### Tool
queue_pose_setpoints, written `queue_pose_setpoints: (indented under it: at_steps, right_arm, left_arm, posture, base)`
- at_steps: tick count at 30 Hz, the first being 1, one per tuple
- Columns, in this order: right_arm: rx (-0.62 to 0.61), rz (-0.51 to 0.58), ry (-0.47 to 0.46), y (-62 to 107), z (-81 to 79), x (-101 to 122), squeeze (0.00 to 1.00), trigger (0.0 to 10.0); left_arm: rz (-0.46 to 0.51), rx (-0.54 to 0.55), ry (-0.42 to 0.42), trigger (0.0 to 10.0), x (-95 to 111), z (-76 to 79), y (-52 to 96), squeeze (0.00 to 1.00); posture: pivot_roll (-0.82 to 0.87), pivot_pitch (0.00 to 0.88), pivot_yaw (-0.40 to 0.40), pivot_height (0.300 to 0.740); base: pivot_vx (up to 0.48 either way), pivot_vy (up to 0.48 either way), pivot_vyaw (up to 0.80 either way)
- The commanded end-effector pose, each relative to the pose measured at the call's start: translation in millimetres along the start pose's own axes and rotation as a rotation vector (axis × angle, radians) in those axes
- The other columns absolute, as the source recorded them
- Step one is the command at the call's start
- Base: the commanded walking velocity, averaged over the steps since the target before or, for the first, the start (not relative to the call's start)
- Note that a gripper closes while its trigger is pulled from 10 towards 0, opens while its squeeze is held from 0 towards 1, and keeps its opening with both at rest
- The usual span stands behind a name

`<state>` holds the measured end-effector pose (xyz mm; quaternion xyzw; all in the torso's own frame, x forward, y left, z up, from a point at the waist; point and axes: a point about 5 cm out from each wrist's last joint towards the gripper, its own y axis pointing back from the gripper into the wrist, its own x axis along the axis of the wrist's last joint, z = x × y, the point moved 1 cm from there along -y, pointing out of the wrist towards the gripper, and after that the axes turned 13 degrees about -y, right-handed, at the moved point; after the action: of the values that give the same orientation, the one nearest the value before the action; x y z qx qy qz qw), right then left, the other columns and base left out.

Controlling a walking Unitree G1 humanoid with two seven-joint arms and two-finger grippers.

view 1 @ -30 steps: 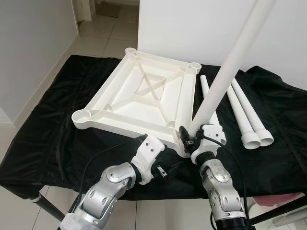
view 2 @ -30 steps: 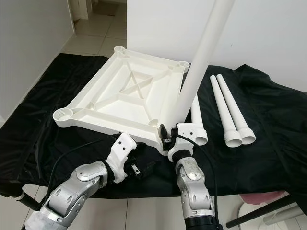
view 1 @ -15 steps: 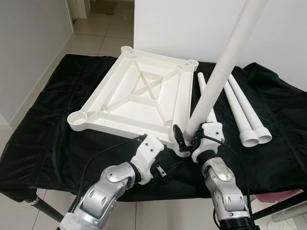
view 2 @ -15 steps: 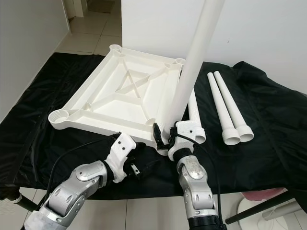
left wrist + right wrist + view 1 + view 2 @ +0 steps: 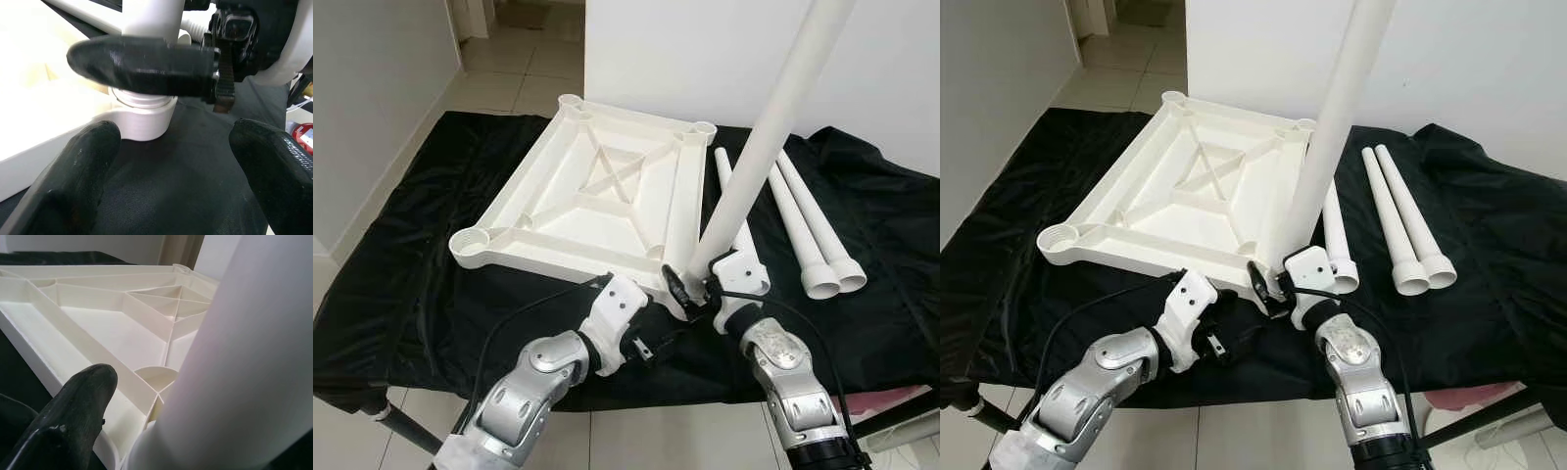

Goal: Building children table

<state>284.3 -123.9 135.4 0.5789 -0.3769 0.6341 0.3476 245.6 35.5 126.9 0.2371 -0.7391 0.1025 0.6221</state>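
Note:
The white table top (image 5: 570,212) lies upside down on a black cloth. A long white leg (image 5: 766,143) stands upright in its near right corner socket (image 5: 145,123). My right gripper (image 5: 693,290) is open around the base of this leg, one black finger (image 5: 142,66) lying across it; the leg (image 5: 244,357) rises beside that finger (image 5: 68,416) over the ribbed underside (image 5: 122,338). My left gripper (image 5: 653,342) hovers just in front of and below that corner. It is open, its fingers (image 5: 73,181) spread wide with nothing between them.
Three loose white legs lie on the cloth to the right: one (image 5: 725,181) behind the upright leg, two more (image 5: 811,227) side by side. The cloth-covered bench's front edge (image 5: 431,377) is close to my arms. Tiled floor lies beyond, with a white wall behind.
My right forearm has swung to the right while its gripper stays at the leg's base. The leg is still upright. The left arm has held still; the camera shifted slightly.

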Motion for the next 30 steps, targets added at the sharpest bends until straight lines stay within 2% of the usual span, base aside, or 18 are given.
queue_pose_setpoints:
  at_steps: [1, 2, 4, 11, 14, 22, 23, 24, 27, 30]
  right_arm:
    - [0.05, -0.018, 0.018, -0.1, -4.8, -3, 0.0, 10.0]
    - [0.106, -0.031, 0.026, 0.2, -11.8, -5, 0.0, 10.0]
    - [0.125, -0.033, 0.034, 0.2, -14.5, -5, 0.0, 10.0]
    - [0.1, -0.02, 0.01, -0.9, -9.5, -5, 0.0, 10.0]
    - [0.03, -0.005, -0.082, -0.7, 3.6, -4, 0.0, 10.0]
    - [-0.003, -0.008, -0.194, -0.6, 13.3, -8, 0.0, 10.0]
    - [0.002, -0.011, -0.207, -1.0, 13.8, -9, 0.0, 8.9]
    - [0.014, -0.012, -0.219, -1.9, 13.9, -9, 0.0, 10.0]
    - [0.024, -0.012, -0.225, -2.7, 13.7, -10, 0.0, 10.0]
    - [0.085, -0.027, -0.231, -7.3, 12.3, -11, 0.0, 10.0]
  left_arm:
    - [0.003, -0.009, 0.001, 10.0, 2, 0.4, -1.5, 0.0]
    - [0.003, -0.008, 0.001, 10.0, 2, 0.2, -1.8, 0.0]
    - [0.004, -0.008, 0.0, 10.0, 2, 0.2, -1.8, 0.0]
    - [0.003, -0.005, -0.001, 10.0, 2, -0.2, -1.9, 0.0]
    - [0.005, -0.008, -0.002, 10.0, 3, -0.2, -2.1, 0.0]
    - [0.004, -0.015, -0.005, 10.0, 3, 0.4, -2.4, 0.0]
    - [0.004, -0.017, -0.006, 10.0, 3, 0.6, -2.4, 0.0]
    - [0.003, -0.019, -0.007, 10.0, 3, 0.9, -2.4, 0.0]
    - [0.002, -0.021, -0.008, 10.0, 3, 1.0, -2.4, 0.0]
    - [-0.001, -0.029, -0.016, 10.0, 3, 1.8, -1.9, 0.0]
  posture:
    - [-0.01, 0.01, -0.072, 0.74]
    - [-0.01, 0.009, -0.071, 0.74]
    - [-0.01, 0.009, -0.071, 0.74]
    - [-0.01, 0.01, -0.071, 0.74]
    - [-0.01, 0.01, -0.068, 0.74]
    - [-0.01, 0.01, -0.063, 0.74]
    - [-0.01, 0.01, -0.063, 0.74]
    - [-0.01, 0.011, -0.061, 0.74]
    - [-0.01, 0.011, -0.061, 0.74]
    - [-0.01, 0.012, -0.059, 0.74]
  base:
    - [0.0, 0.0, 0.0]
    - [0.0, 0.0, 0.0]
    - [0.0, 0.0, 0.0]
    - [0.0, 0.0, 0.0]
    - [0.0, 0.0, 0.0]
    - [0.0, 0.0, 0.0]
    - [0.0, 0.0, 0.0]
    - [0.0, 0.0, 0.0]
    - [0.0, 0.0, 0.0]
    - [0.0, 0.0, 0.0]
